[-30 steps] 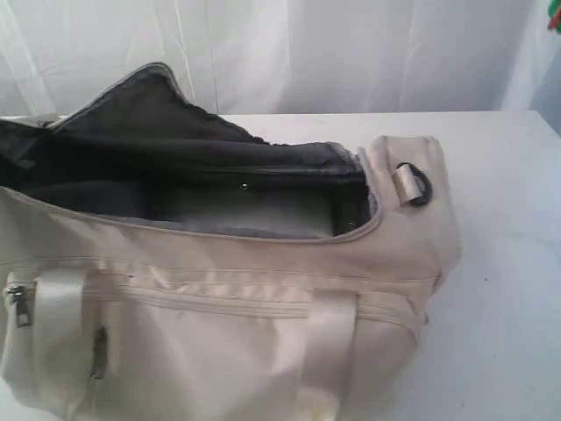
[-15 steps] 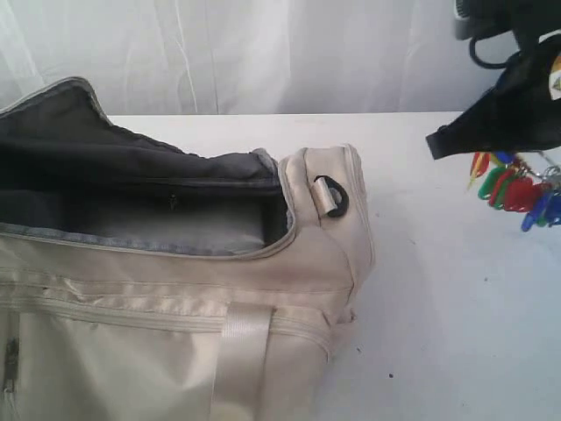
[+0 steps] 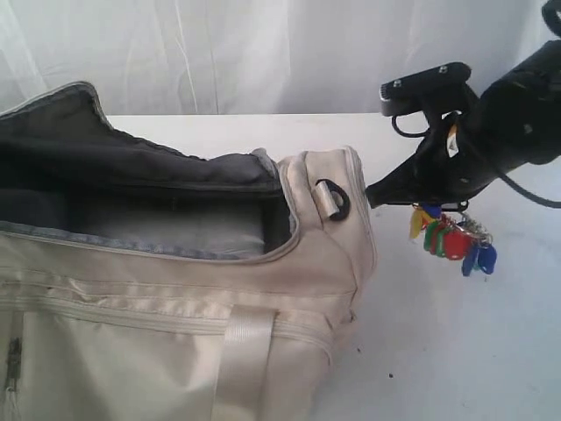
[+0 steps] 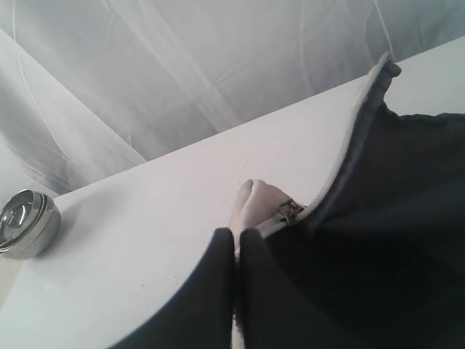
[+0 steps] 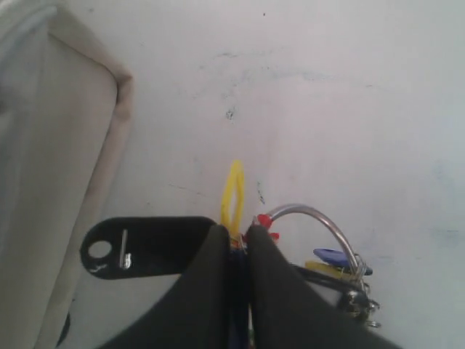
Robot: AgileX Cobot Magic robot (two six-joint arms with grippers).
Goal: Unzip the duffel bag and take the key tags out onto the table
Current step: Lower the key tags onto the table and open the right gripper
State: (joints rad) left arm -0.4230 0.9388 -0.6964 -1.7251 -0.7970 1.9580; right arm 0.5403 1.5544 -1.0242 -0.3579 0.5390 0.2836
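The cream duffel bag (image 3: 175, 307) lies unzipped on the white table (image 3: 465, 351), showing its grey lining (image 3: 166, 230). Its dark-lined flap (image 3: 79, 140) stands raised at the back left. Just off the bag's right end, above the table, my right gripper (image 3: 421, 200) is shut on the bunch of key tags (image 3: 451, 239), which hang below it in yellow, green, red and blue. The right wrist view has the pinched key tags (image 5: 234, 190) and their metal ring (image 5: 320, 218) over bare table. My left gripper (image 4: 237, 234) is shut on a cream tab of the bag (image 4: 254, 205) beside the zipper slider (image 4: 290, 211).
A round metal tin (image 4: 25, 222) stands on the table beyond the bag's left end. White curtains (image 3: 263, 53) hang behind the table's back edge. A dark D-ring (image 3: 335, 198) sits on the bag's right end, close to the right gripper.
My right gripper came in from the right edge and moved left and down with the key tags, nearer the bag's end. A second ago the bag appeared further right in view.
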